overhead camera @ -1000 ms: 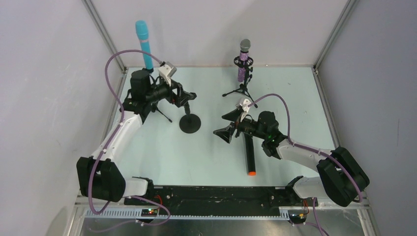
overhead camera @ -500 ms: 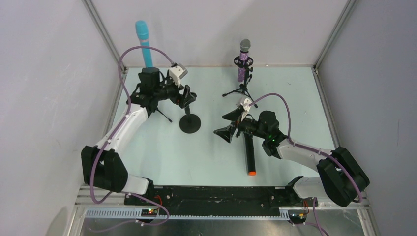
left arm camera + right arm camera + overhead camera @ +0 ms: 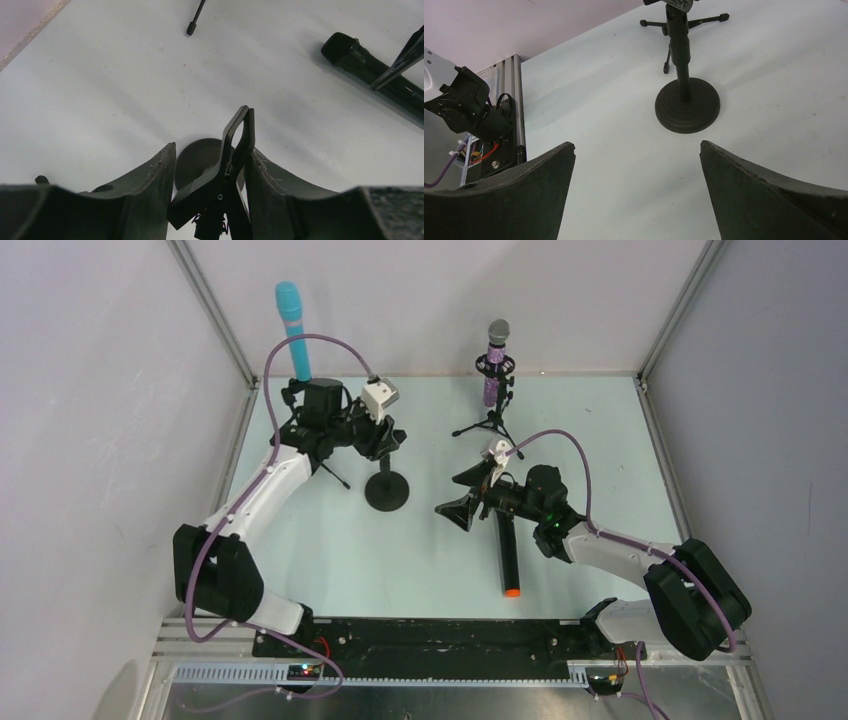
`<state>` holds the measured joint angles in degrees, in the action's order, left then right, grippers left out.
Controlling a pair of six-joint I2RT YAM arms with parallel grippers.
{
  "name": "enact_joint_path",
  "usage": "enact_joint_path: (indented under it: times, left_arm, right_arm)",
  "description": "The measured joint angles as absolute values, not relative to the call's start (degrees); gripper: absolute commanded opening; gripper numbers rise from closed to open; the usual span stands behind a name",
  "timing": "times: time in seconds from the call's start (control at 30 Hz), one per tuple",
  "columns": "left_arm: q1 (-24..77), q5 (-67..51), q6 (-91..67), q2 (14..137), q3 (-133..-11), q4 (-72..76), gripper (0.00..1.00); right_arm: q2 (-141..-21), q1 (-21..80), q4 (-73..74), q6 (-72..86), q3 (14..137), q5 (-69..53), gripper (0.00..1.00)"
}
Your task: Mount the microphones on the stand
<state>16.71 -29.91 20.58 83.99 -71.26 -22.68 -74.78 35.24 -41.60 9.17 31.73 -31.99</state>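
Moved: left gripper (image 3: 210,155) swung right, away from the blue mic (image 3: 290,320), onto the stand's clip; fingers drawn in. Nothing else shifted.
Black mic (image 3: 508,550): flat on the worktop, right of centre, orange end toward the near edge; not yet mounted.
Stand (image 3: 387,488): round base, left of centre; clip (image 3: 235,145) on top, empty.
Left gripper: fingers either side of the clip, narrowed; clamped or not, cannot tell.
Right gripper (image 3: 460,496): jaws wide apart, holding nothing, just left of the black mic's far end.
Doing it well: squeeze the clip's levers squarely, keep the base from tipping, feed the mic's body straight into the clip's mouth.
Around: blue mic upright by the far-left corner; purple mic (image 3: 495,370) upright at the far edge, in a tripod (image 3: 490,425).
In the way: likely the tripod leg (image 3: 191,27) near the base.
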Motion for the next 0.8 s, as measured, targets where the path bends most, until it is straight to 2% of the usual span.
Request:
enact_joint_path:
  times: [0.03, 0.1, 0.43, 0.8]
  left_arm:
    - [17.0, -29.9, 20.8, 83.9, -71.3, -22.7, 0.06]
    - [17.6, -29.9, 21.1, 83.8, -71.4, -22.9, 0.01]
    - [24.4, -30.5, 21.1, 82.0, -71.4, -25.3, 0.00]
    - [32.5, -30.6, 20.8, 77.6, -71.6, -26.3, 0.00]
  right_arm:
    - [-74.8, 35.2, -41.5, 9.3, 31.7, -32.0, 0.99]
    - [-74.8, 35.2, -41.3, 9.3, 31.7, -32.0, 0.99]
    - [-73.1, 34.5, -37.5, 10.7, 31.7, -29.4, 1.00]
    - [-69.5, 29.2, -29.0, 17.6, 31.7, -21.4, 0.99]
